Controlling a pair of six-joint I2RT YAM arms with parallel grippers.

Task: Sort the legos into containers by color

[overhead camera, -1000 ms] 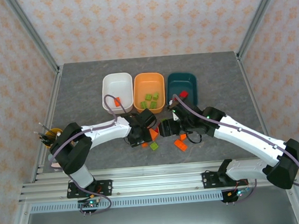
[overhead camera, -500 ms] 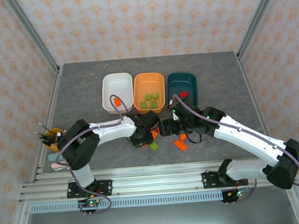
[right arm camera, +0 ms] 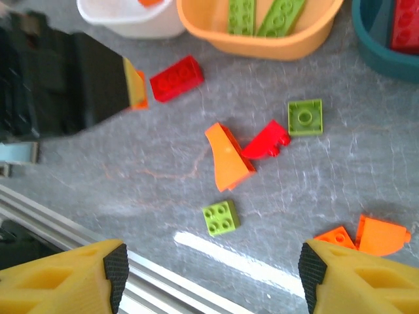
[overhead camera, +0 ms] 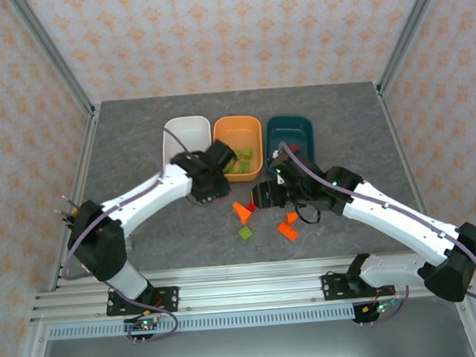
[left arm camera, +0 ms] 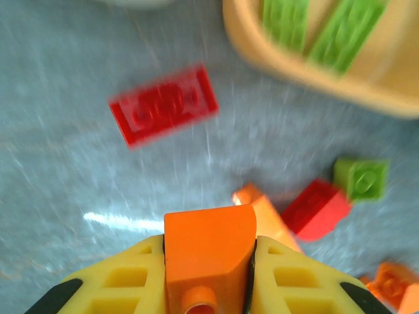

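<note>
- Top view: I am reaching my left gripper [overhead camera: 208,187] over the grey table [overhead camera: 130,153], just in front of the white tub [overhead camera: 182,127], which my arm is partly covering. Its grip is too small to judge here.
- The white tub, the orange tub [overhead camera: 236,129] and the teal tub [overhead camera: 290,127] are standing side by side in a row toward the table's far edge. Green legos [overhead camera: 239,156] are lying in the orange tub and a red lego [overhead camera: 291,149] in the teal one.
- My right gripper [overhead camera: 264,198] is hanging over the middle of the table, near the loose legos [overhead camera: 242,209] lying between the tubs and the near edge.
- Left wrist view: my left gripper [left arm camera: 209,278] is clamping an orange lego [left arm camera: 208,239] between its yellow fingers [left arm camera: 124,278], jaws narrow around it, above the table [left arm camera: 78,183].
- Beyond it a red brick [left arm camera: 163,104] is lying flat on the table near the orange tub [left arm camera: 262,52], with green legos [left arm camera: 340,36] inside the tub. An orange wedge [left arm camera: 265,212], a red piece [left arm camera: 315,209] and a green square [left arm camera: 361,178] are clustering to the right.
- Right wrist view: my right gripper [right arm camera: 213,265] is standing wide, with nothing between its fingers [right arm camera: 78,275].
- Under it the orange wedge [right arm camera: 229,157] is touching the red piece [right arm camera: 267,140], with the green square [right arm camera: 305,118] just beside them. A green four-stud brick [right arm camera: 220,218] is lying nearer me, and two orange pieces [right arm camera: 383,234] at the right.
- The red brick [right arm camera: 177,78] is lying in front of the white tub [right arm camera: 131,23] and the orange tub [right arm camera: 262,40], just beside my left gripper [right arm camera: 137,85]. The teal tub [right arm camera: 374,49] is holding its red lego [right arm camera: 404,26].
</note>
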